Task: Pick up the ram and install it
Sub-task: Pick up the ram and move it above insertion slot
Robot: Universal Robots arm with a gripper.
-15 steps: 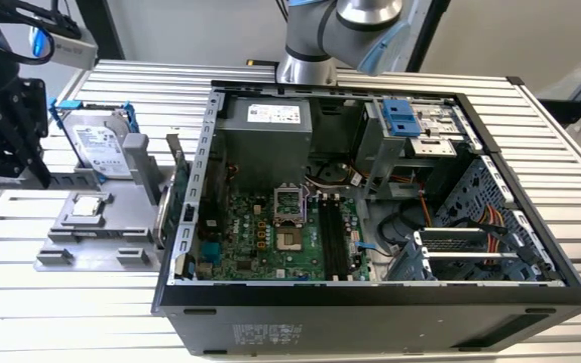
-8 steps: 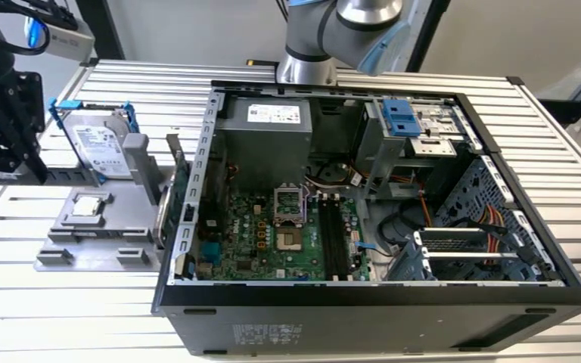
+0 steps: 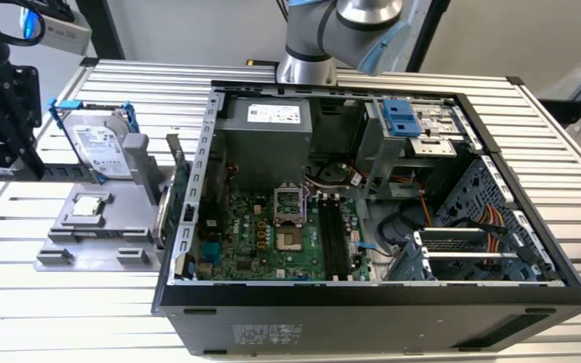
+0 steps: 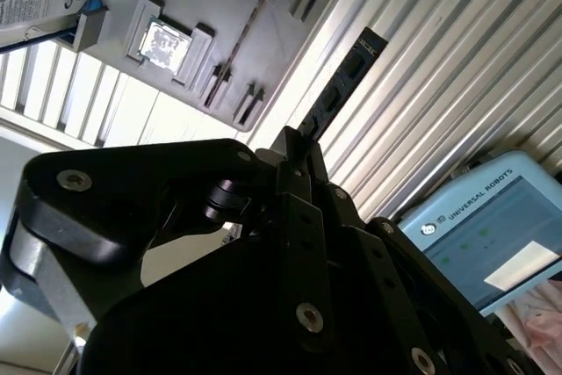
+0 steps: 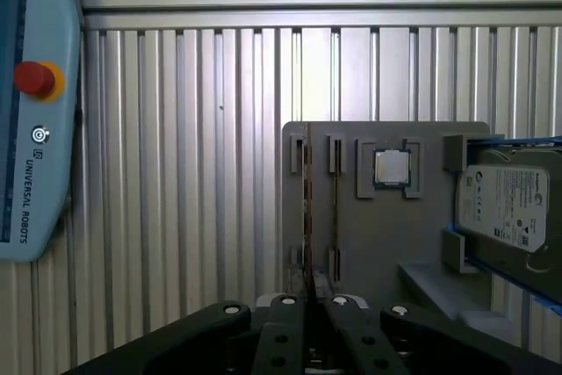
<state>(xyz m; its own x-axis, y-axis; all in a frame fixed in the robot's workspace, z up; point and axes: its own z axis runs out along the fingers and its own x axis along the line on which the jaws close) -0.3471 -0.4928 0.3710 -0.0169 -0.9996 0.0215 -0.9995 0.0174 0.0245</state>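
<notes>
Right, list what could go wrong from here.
The gripper holds the ram near its middle, with both ends sticking out, so it may tilt or slip when pressed. The memory slots sit deep inside the case, so the stick may clip its wall on the way in.
</notes>
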